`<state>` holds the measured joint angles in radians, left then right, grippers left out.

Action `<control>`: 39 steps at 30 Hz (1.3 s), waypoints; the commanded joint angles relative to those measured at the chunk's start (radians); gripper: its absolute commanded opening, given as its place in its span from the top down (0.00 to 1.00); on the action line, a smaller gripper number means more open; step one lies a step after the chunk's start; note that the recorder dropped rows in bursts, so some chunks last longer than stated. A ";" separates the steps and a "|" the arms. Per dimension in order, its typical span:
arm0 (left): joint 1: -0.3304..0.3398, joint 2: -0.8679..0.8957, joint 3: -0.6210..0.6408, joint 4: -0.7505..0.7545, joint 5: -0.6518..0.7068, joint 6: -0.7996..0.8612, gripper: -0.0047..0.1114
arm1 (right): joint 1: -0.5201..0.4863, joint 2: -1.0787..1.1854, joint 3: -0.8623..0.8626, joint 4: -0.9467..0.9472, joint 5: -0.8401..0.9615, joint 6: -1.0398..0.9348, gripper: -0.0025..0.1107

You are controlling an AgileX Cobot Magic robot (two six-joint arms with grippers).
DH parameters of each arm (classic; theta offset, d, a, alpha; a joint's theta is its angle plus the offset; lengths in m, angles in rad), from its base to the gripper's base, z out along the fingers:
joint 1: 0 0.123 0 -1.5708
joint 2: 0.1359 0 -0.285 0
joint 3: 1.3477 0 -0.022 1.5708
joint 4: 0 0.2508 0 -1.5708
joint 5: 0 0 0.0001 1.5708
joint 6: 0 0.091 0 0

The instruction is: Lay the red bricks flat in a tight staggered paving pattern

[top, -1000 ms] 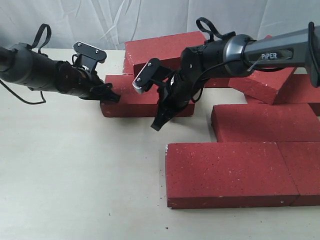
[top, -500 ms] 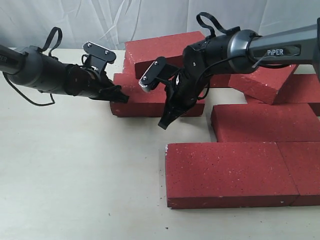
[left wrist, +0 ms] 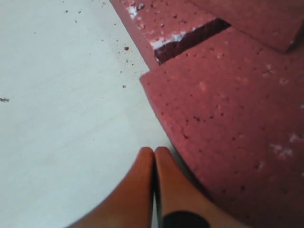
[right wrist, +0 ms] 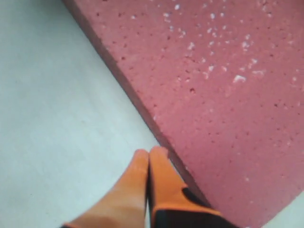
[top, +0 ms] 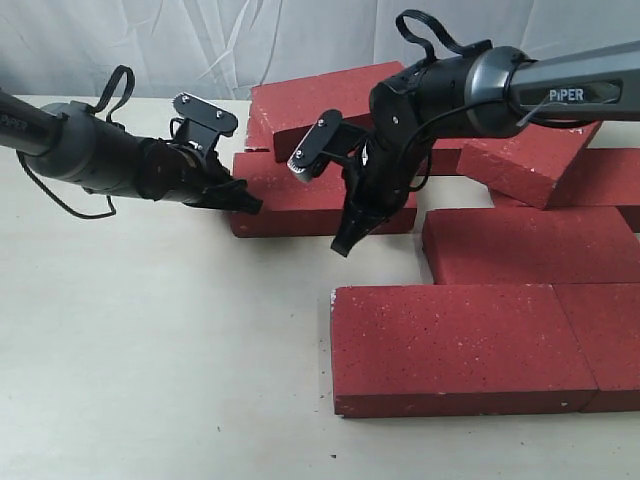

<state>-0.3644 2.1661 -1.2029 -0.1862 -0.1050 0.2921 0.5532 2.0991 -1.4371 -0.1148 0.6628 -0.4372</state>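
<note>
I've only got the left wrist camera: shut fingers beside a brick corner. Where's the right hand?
Observer: The right hand is shut too, its tip beside the long near edge of that brick, farther along from the left hand.
Operator: What's beyond that end?
Observer: A second brick, lying flat, a narrow gap away.
Operator: Any row laid?
Observer: A front brick lies flat along the second brick's near side, ends offset.

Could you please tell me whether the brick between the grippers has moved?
Yes. The pushed brick has slid rightward, narrowing its gap to the stationary flat brick on its right.
</note>
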 commanded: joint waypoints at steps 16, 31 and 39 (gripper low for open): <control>0.033 -0.085 -0.058 0.037 0.315 -0.002 0.96 | -0.220 -0.159 0.096 0.125 0.004 0.019 0.99; -0.047 0.006 -0.103 0.017 0.244 -0.002 0.96 | -0.239 -0.159 0.096 0.141 0.010 0.015 0.99; -0.052 0.021 -0.114 0.019 0.226 -0.002 0.96 | -0.234 -0.159 0.096 0.317 0.041 -0.149 0.99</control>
<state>-0.4101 2.1820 -1.3118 -0.1602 0.1357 0.2922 0.3193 1.9494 -1.3470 0.1135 0.6856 -0.4920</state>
